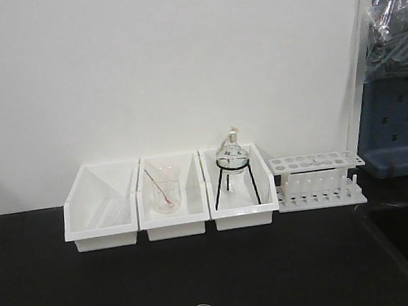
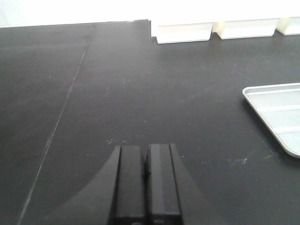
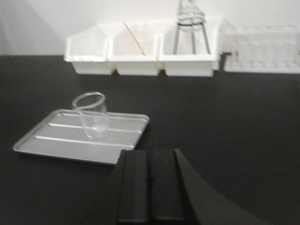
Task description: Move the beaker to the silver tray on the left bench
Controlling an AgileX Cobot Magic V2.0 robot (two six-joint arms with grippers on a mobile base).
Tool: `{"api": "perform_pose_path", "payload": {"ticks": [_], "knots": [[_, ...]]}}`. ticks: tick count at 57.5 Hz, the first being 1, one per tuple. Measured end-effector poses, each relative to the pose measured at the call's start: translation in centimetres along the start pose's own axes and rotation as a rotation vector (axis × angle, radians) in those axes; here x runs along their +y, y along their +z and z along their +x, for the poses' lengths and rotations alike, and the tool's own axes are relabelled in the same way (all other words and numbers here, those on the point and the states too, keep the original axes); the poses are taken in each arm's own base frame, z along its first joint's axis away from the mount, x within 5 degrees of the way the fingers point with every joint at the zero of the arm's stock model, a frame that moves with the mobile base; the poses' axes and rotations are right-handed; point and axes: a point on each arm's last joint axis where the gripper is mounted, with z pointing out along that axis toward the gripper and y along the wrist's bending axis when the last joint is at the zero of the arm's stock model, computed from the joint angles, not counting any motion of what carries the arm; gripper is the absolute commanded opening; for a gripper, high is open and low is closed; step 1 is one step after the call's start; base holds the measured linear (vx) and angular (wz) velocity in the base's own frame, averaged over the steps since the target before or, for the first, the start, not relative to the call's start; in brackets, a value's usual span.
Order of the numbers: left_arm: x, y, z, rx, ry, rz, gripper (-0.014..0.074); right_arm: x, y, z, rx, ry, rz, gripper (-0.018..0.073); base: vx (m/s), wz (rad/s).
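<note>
The right gripper sits closest to the right wrist camera, and its two flat black fingers are pressed together with nothing between them. The left gripper looks the same, squeezed closed and holding nothing, above the bare dark top of the left bench.

No words or labels can be read anywhere.

The beaker is a small see-through glass cup with a round rim. It stands upright on the silver tray with nothing inside it. The tray is flat, shiny and grey, with rounded corners and a low edge, and it lies on the smooth black bench.

At the back, against the plain white wall, three white plastic bins stand in a row, touching. The middle one holds a clear cup with a pink rod. The right one holds a round glass flask on a black wire stand. A white tube rack stands just beside them.
</note>
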Motion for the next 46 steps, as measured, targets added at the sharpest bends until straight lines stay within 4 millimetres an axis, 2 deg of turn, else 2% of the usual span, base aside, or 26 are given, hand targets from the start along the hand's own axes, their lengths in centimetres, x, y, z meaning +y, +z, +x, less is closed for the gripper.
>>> {"api": "perform_pose_path", "payload": {"ticks": [5, 12, 20, 33, 46], "knots": [[0.0, 0.0, 0.0, 0.000, 0.000, 0.000, 0.0001, 0.0, 0.2, 0.2, -0.065, 0.016, -0.003, -0.0008, 0.00, 0.00], [0.0, 0.0, 0.0, 0.000, 0.000, 0.000, 0.0001, -0.5, 0.2, -0.1, -0.107, 0.032, 0.084, -0.0008, 0.00, 0.00], [0.0, 0.0, 0.0, 0.000, 0.000, 0.000, 0.0001, -1.2, 0.1, -0.2, -0.124, 0.044, 0.208, -0.0008, 0.00, 0.00], [0.0, 0.0, 0.0, 0.000, 0.000, 0.000, 0.0001, -1.4, 0.0, -0.1, -0.135, 0.050, 0.252, -0.0008, 0.00, 0.00], [0.0, 0.0, 0.0, 0.000, 0.000, 0.000, 0.0001, -2.1, -0.3, -0.1, -0.149, 0.071, 0.382, -0.0008, 0.00, 0.00]]}}
